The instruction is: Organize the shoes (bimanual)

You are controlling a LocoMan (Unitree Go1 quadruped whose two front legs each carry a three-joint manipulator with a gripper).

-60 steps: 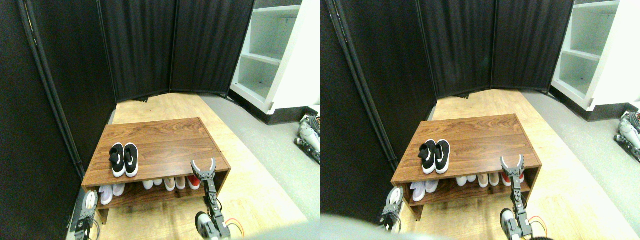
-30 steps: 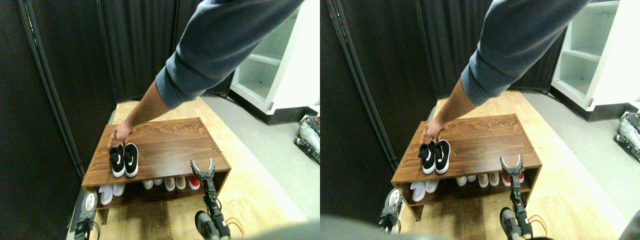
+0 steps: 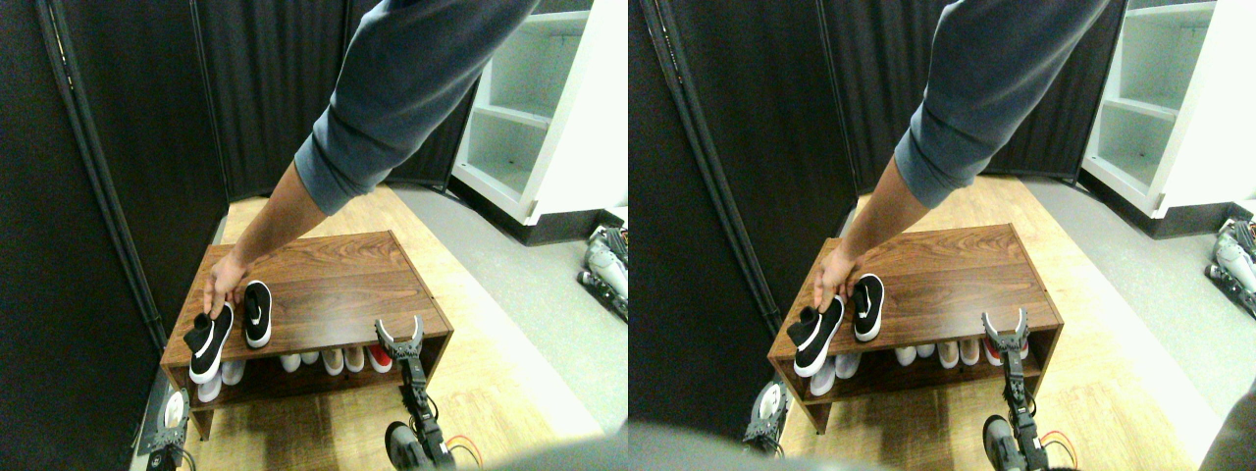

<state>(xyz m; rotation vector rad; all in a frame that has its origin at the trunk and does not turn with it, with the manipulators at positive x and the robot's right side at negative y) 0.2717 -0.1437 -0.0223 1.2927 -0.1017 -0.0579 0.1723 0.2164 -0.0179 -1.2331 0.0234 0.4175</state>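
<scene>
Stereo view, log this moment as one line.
hand: on left shoe, tilted at bench edge | right shoe: flat | right gripper: open, empty

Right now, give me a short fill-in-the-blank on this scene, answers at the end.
1. The person's hand touches the ____ of the two black sneakers.
2. The left black sneaker lies skewed, its toe over the bench top's ____ edge, while the right black sneaker lies straight.
3. The right gripper has its jaws ____, holding nothing.
4. The shoes on the lower shelf sit ____ the wooden bench top.

Answers: left; front; open; under
</scene>
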